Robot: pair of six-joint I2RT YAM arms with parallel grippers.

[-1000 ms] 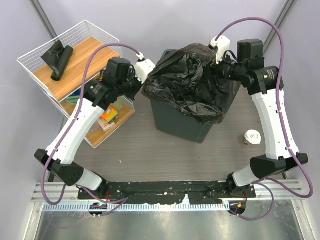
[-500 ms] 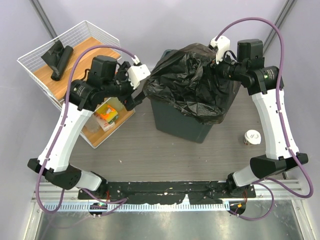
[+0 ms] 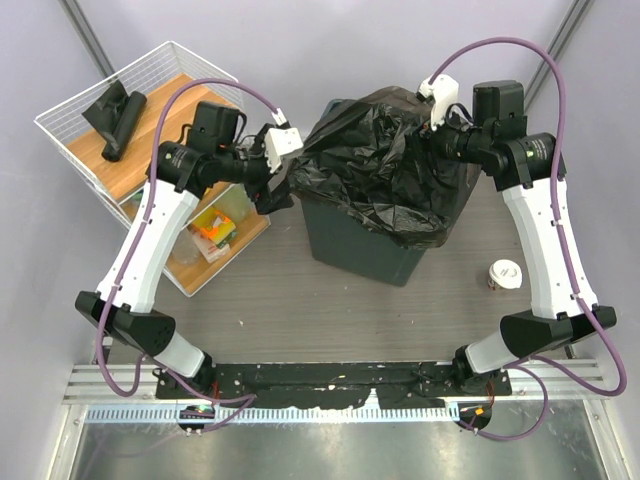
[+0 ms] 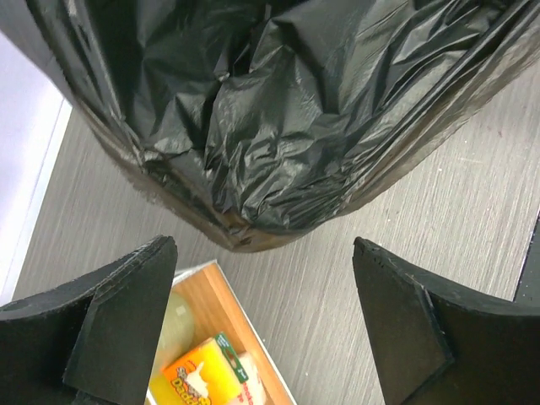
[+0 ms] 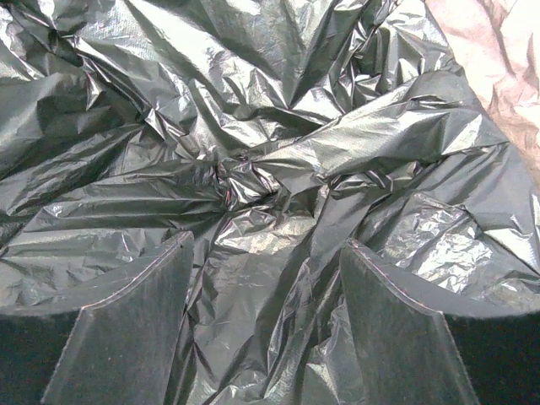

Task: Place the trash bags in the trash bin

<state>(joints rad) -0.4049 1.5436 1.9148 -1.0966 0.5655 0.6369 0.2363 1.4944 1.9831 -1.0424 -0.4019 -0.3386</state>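
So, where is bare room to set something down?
Bare tabletop lies between the trash bin, the paper cup and the black base plate. Crowded: the wire rack at left, and the bin's top under the black trash bag.

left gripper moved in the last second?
Yes. The left gripper has opened but hardly shifted, still at the bag's edge by the bin.

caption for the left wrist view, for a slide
Open left pincer facing the crinkled black trash bag, snack packet below.

My arms (image 3: 150, 245) are white with purple cables (image 3: 500, 38), the crinkled plastic trash bag (image 3: 385, 160) glossy black, the square plastic bin (image 3: 355, 250) dark grey-green, the tabletop (image 3: 300, 310) streaked grey wood-grain.
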